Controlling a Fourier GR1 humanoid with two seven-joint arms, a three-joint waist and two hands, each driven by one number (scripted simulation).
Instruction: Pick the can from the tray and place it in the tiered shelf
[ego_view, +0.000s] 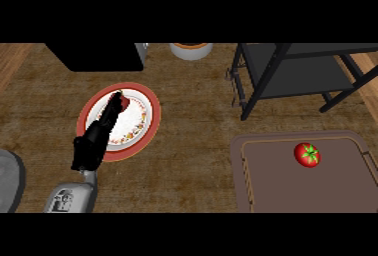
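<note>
My left hand (96, 137) reaches from the lower left over a round plate (144, 125) with a red rim, its fingers stretched out straight. At the fingertips a small red thing (125, 102) lies on the plate, mostly hidden by the hand, so I cannot tell what it is. The brown tray (295, 185) lies at the lower right with only a red tomato (308, 154) on it. The black tiered shelf (303, 80) stands at the upper right, with nothing showing on its tier. My right hand is out of view.
A black appliance (96, 56) stands at the back left, and a white cup (191, 50) sits at the back centre. A grey rounded object (9, 180) shows at the left edge. Bare wooden counter (199, 120) lies between the plate and the shelf.
</note>
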